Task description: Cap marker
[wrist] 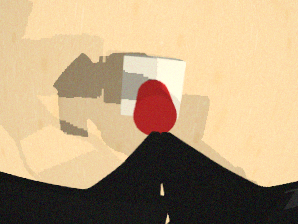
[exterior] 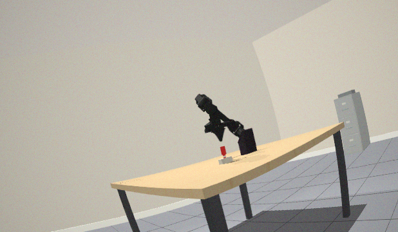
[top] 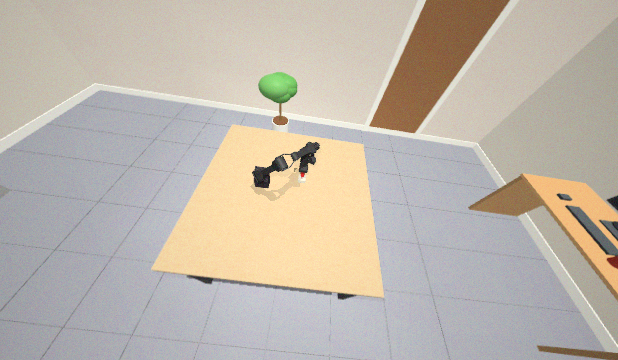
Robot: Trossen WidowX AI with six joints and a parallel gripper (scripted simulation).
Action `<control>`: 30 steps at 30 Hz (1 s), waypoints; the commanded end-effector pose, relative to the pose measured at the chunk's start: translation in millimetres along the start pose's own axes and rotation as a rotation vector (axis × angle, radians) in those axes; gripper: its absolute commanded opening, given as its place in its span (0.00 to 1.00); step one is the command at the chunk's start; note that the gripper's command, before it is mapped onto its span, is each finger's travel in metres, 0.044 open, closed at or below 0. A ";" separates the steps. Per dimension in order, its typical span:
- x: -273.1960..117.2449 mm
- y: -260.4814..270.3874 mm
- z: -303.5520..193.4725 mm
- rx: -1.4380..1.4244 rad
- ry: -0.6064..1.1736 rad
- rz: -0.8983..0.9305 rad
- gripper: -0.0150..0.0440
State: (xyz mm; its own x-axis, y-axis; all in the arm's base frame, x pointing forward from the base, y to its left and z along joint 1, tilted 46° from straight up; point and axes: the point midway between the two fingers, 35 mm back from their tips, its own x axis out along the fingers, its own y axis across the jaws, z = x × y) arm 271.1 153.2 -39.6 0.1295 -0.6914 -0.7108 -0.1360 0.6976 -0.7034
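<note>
With its jaws pressed together on nothing, the gripper [exterior: 220,138] hovers directly above the red cap [exterior: 223,151], which sits on the marker in the holder block [exterior: 225,160], so seemingly only pressing down and retreating remain.

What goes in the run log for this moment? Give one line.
gripper: shut, empty, above the cap | cap: red, on marker | holder block: on table | phase: pressing or withdrawing, cannot tell
</note>
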 end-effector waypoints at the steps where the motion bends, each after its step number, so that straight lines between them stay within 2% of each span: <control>1: 1.8 0.0 0.4 0.016 -0.004 -0.002 0.25; 30: 40.9 0.3 0.0 0.017 -0.004 -0.004 0.25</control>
State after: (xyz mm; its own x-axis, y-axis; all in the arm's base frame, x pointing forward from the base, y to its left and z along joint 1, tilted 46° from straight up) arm 275.7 131.5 -63.9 0.1327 -0.6887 -0.7128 -0.1192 0.7029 -0.7012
